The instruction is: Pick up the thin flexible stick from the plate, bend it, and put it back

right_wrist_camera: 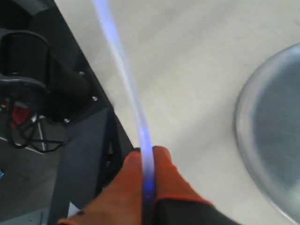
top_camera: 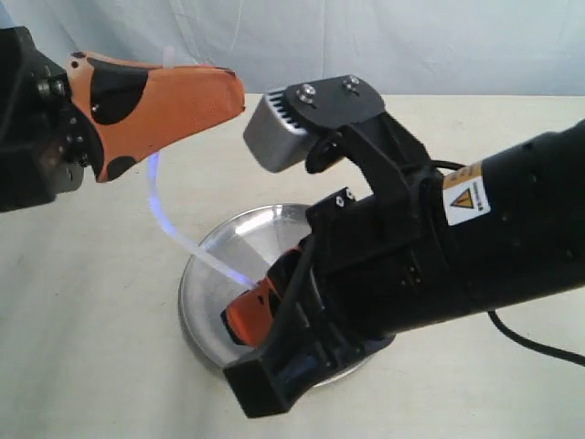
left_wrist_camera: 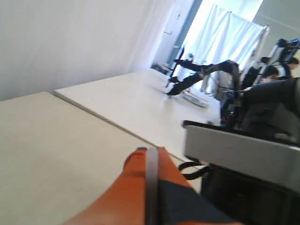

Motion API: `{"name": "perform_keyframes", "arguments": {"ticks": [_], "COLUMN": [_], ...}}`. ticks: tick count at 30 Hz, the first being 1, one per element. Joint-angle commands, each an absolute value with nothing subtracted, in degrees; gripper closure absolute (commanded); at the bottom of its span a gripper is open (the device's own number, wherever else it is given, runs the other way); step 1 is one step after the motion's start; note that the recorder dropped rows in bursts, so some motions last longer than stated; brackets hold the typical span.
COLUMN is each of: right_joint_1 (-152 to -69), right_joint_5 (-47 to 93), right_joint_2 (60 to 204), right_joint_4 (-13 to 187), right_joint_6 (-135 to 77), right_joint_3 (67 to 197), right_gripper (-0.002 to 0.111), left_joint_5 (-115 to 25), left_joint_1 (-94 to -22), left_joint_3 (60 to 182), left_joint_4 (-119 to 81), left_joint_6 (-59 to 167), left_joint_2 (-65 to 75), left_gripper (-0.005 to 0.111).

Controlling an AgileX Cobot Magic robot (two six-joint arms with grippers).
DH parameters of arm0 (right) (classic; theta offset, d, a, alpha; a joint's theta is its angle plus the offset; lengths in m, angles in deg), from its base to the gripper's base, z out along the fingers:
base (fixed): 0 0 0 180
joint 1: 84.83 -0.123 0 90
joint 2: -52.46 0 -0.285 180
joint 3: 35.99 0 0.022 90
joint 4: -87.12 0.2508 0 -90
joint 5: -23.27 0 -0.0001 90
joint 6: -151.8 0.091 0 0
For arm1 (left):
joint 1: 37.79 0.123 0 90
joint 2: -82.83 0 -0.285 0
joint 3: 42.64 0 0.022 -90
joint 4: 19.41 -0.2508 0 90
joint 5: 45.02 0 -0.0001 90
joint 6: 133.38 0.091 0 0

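Logged both arms up with the thin flexible stick (top_camera: pixel 189 245) strung between them, off the plate (top_camera: pixel 203 265).

Left gripper (top_camera: pixel 228 96): orange fingers pressed together on one end of the stick, raised well above the plate and out past its left rim in the exterior view. A short stub of the stick stuck out above the fingers. The left wrist view confirmed it: a thin grey strip lay clamped in the seam between the two pads, no gap showing.

Right gripper (top_camera: pixel 252 306): well above the plate, fingertips closed on the stick's other end. In the right wrist view the stick ran straight out from between the shut orange pads (right_wrist_camera: pixel 164 178), with the plate's rim just beside them.

Stick shape: a smooth bow, no kink that I could see. It dropped from under the left gripper, swept down over the plate's left rim and ran into the right fingers above the plate. Parts of it glowed bluish.

The right fingertips did not touch the plate. The plate sat flat on the pale table (top_camera: pixel 82 347).
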State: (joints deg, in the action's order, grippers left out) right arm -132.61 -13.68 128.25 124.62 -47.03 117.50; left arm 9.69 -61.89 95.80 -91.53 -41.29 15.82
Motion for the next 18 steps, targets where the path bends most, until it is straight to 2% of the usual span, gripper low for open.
{"name": "perform_keyframes", "arguments": {"ticks": [1, 10, 18], "right_joint_1": [-132.31, -132.31, -132.31], "right_joint_5": [-11.26, -4.74, -6.33], "right_joint_2": [128.43, 125.53, 128.11], "right_joint_4": [133.51, 129.64, 117.36], "right_joint_6": [-56.05, -54.17, -43.05], "right_joint_3": [117.94, 117.94, 117.94], "right_gripper": [0.109, 0.109, 0.109], "left_joint_5": [2.09, 3.31, 20.76], "left_joint_1": [-62.61, -62.61, -62.61], "left_joint_3": [96.1, 96.1, 96.45], "left_joint_4": [-96.19, -112.45, -92.04], "left_joint_6": [-39.91, -50.02, -48.82], "left_joint_2": [16.02, 15.71, 15.71], "left_gripper": [0.107, 0.107, 0.107]}}
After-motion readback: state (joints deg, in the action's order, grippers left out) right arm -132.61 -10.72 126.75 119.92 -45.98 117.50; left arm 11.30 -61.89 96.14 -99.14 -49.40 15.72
